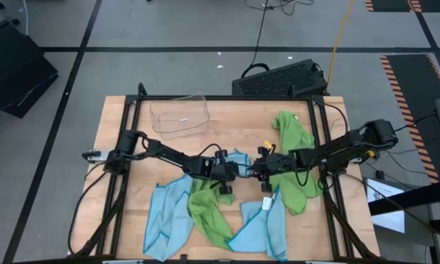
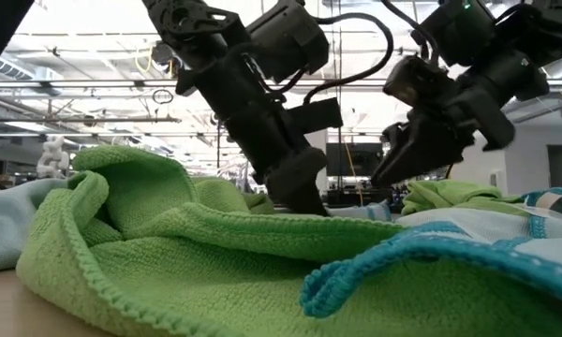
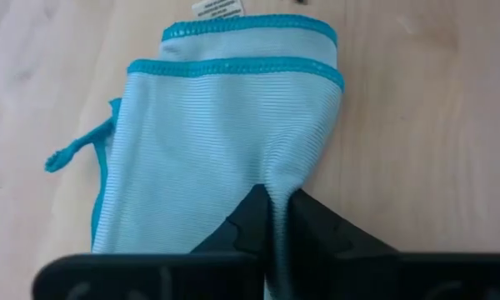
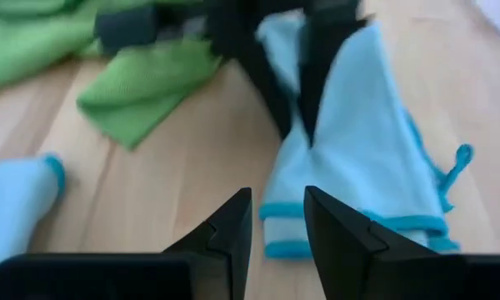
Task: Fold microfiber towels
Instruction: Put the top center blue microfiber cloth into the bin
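Left tool pinched shut on the near edge of a folded blue towel; cloth puckered up between the two dark fingers. Flat on the counter just ahead of that tool, turquoise hems stacked at the far end, small white tag past them. Right tool low over the wood, at the other end of the same blue towel, fingers a little apart, holding nothing. More towels close by: green towel and another blue one beside the left tool, crumpled green one under the right arm. Soft, thin, very light, floppy. Likely to sag and slide on smooth wood. Best taken by a hem or corner, both layers together, never the middle.
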